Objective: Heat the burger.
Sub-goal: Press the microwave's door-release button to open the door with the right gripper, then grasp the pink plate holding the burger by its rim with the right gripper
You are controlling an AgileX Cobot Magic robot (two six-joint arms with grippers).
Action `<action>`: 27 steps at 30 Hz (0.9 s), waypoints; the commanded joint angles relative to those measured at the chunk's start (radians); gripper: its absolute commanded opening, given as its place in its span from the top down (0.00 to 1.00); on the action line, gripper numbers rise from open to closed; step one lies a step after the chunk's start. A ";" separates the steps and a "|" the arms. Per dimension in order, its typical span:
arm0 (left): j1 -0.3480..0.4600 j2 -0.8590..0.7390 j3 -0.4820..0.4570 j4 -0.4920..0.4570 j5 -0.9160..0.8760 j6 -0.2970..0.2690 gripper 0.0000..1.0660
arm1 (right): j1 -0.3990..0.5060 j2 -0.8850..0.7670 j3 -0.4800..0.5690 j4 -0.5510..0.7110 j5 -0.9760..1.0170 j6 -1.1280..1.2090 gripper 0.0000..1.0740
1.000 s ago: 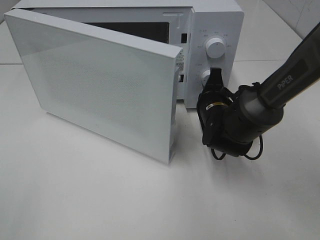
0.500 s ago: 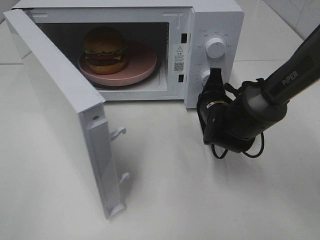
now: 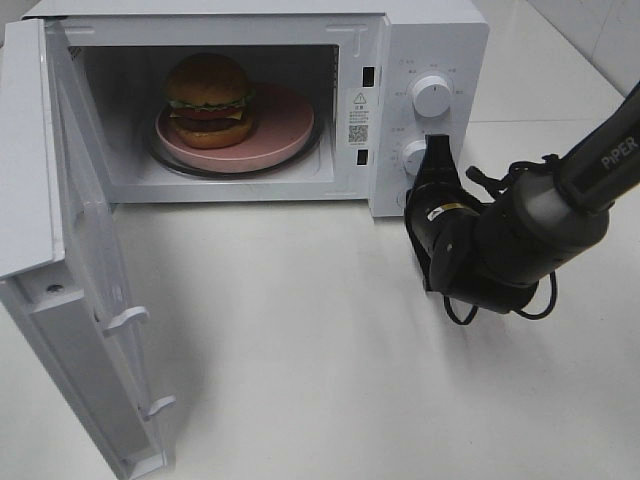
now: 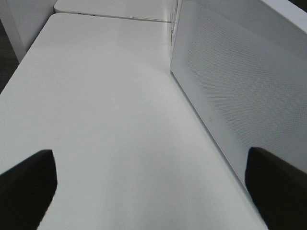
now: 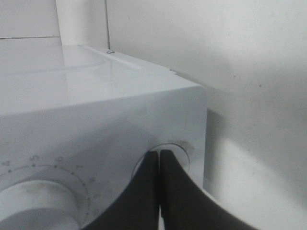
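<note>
- My right pincer (image 3: 437,150) is pinched shut and empty, tips by the microwave's (image 3: 430,40) lower dial (image 3: 412,157). Left pincer (image 4: 151,182) is spread wide, empty.
- The burger (image 3: 208,100) is inside, left of the right pincer.
- The door (image 3: 60,250) is open, so I judge closing it comes next.

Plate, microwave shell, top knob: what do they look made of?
Plate: pink, smooth, dull sheen; plastic or glazed ceramic, can't tell which.
Microwave shell: white, glossy, soft reflections on its top; likely painted sheet metal, possibly plastic.
Top knob: white, matte, moulded round shape; probably plastic.
</note>
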 commanded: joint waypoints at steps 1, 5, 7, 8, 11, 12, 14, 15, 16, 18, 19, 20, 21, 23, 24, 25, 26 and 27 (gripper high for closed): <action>0.002 -0.003 0.001 0.000 -0.012 -0.002 0.06 | 0.007 -0.033 0.027 0.003 -0.016 -0.031 1.00; 0.002 -0.003 0.001 0.000 -0.012 -0.002 0.06 | 0.007 -0.104 0.096 0.000 0.038 -0.096 1.00; 0.002 -0.003 0.001 0.000 -0.012 -0.002 0.06 | 0.008 -0.141 0.123 -0.002 0.078 -0.141 1.00; 0.002 -0.003 0.001 0.000 -0.012 -0.002 0.06 | 0.008 -0.162 0.134 -0.003 0.092 -0.166 1.00; 0.002 -0.003 0.001 0.000 -0.012 -0.002 0.06 | 0.008 -0.251 0.175 -0.011 0.168 -0.339 1.00; 0.002 -0.003 0.001 0.000 -0.012 -0.002 0.06 | 0.008 -0.251 0.175 -0.011 0.168 -0.339 1.00; 0.002 -0.003 0.001 0.000 -0.012 -0.002 0.06 | 0.008 -0.324 0.188 -0.028 0.248 -0.513 1.00; 0.002 -0.003 0.001 0.000 -0.012 -0.002 0.06 | 0.008 -0.324 0.188 -0.028 0.248 -0.513 1.00; 0.002 -0.003 0.001 0.000 -0.012 -0.002 0.06 | 0.008 -0.349 0.188 -0.032 0.285 -0.579 1.00; 0.002 -0.003 0.001 0.000 -0.012 -0.002 0.06 | 0.007 -0.393 0.188 -0.034 0.348 -0.694 1.00; 0.002 -0.003 0.001 0.000 -0.012 -0.002 0.06 | 0.007 -0.434 0.188 -0.034 0.413 -0.801 1.00; 0.002 -0.003 0.001 0.000 -0.012 -0.002 0.06 | 0.007 -0.434 0.188 -0.034 0.413 -0.801 1.00; 0.002 -0.003 0.001 0.000 -0.012 -0.002 0.06 | 0.007 -0.455 0.188 -0.034 0.448 -0.860 1.00; 0.002 -0.003 0.001 0.000 -0.012 -0.002 0.06 | 0.007 -0.490 0.188 -0.034 0.514 -0.973 1.00; 0.002 -0.003 0.001 0.000 -0.012 -0.002 0.06 | 0.006 -0.509 0.188 -0.034 0.553 -1.026 1.00; 0.002 -0.003 0.001 0.000 -0.012 -0.002 0.06 | 0.006 -0.509 0.188 -0.034 0.553 -1.026 1.00; 0.002 -0.003 0.001 0.000 -0.012 -0.002 0.06 | 0.006 -0.542 0.185 -0.034 0.625 -1.121 1.00; 0.002 -0.003 0.001 0.000 -0.012 -0.002 0.06 | 0.006 -0.564 0.178 -0.034 0.708 -1.209 1.00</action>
